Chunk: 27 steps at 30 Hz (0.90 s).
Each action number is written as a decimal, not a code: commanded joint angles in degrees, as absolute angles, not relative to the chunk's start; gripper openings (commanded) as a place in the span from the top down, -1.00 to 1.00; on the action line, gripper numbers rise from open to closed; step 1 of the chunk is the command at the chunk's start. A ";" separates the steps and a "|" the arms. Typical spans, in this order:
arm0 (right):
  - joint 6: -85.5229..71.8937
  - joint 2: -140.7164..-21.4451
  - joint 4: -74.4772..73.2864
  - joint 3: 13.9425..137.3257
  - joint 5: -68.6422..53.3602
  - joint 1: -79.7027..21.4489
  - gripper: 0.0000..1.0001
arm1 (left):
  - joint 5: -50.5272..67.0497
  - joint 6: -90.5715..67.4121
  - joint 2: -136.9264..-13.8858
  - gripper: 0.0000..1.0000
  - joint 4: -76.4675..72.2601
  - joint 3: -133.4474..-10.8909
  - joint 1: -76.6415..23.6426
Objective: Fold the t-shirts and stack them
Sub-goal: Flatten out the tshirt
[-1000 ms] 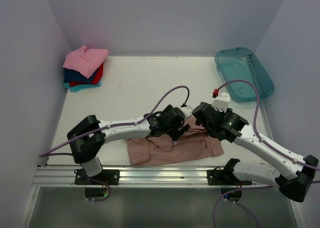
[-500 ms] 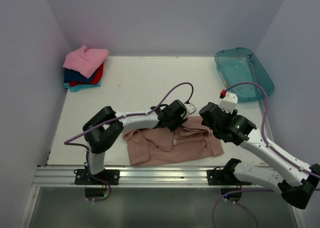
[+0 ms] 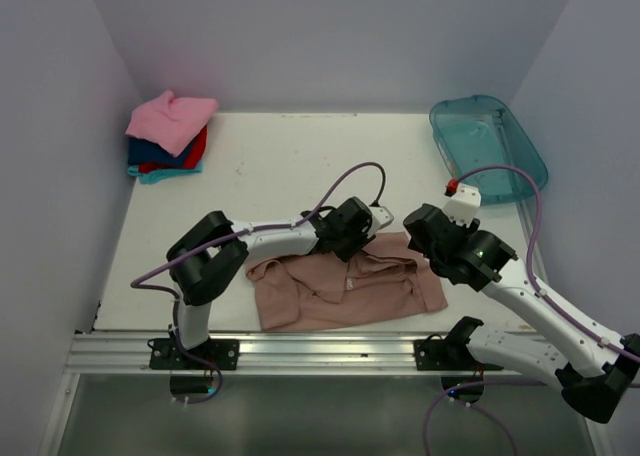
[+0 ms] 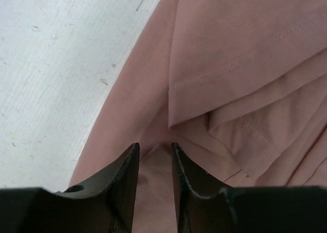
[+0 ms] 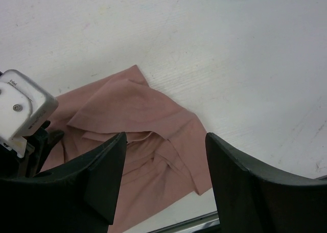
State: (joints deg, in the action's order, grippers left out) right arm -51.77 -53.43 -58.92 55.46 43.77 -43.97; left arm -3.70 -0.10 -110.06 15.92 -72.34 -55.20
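Found the tee lying rumpled at the near edge of the counter, between the two arms, with hems and a sleeve doubled over one another. Saw a small white print near the tee's middle from the top view.

Saw the left jaws down on the tee's far edge, narrowed to a slit. Saw the fingers pressed into the cloth, with a small ridge of it pinched between the tips.

Saw the right jaws spread wide, fingers holding nothing. Placed them above the counter, over the tee's far right corner and near the left jaws.

Noted the folded tees stacked in the far left corner, bright pink on top, then red, blue and teal beneath, well apart from the tee. Noted the tub at the far right corner.
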 commanded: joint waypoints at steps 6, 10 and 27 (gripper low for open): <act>-51.42 -53.26 -58.27 55.46 44.30 -43.42 -0.32 | -0.26 -1.76 -108.10 0.17 14.67 -70.31 -55.20; -51.33 -53.44 -58.27 55.63 44.47 -43.33 -0.32 | -0.26 -1.76 -109.42 0.30 15.20 -71.10 -55.28; -50.80 -55.19 -56.16 54.32 43.60 -42.71 -0.31 | -12.02 -7.20 -100.21 0.68 20.92 -71.11 -55.81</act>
State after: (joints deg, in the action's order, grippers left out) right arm -51.24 -54.39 -58.43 54.74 43.70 -43.00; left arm -6.33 -4.69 -105.82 19.81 -70.39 -55.59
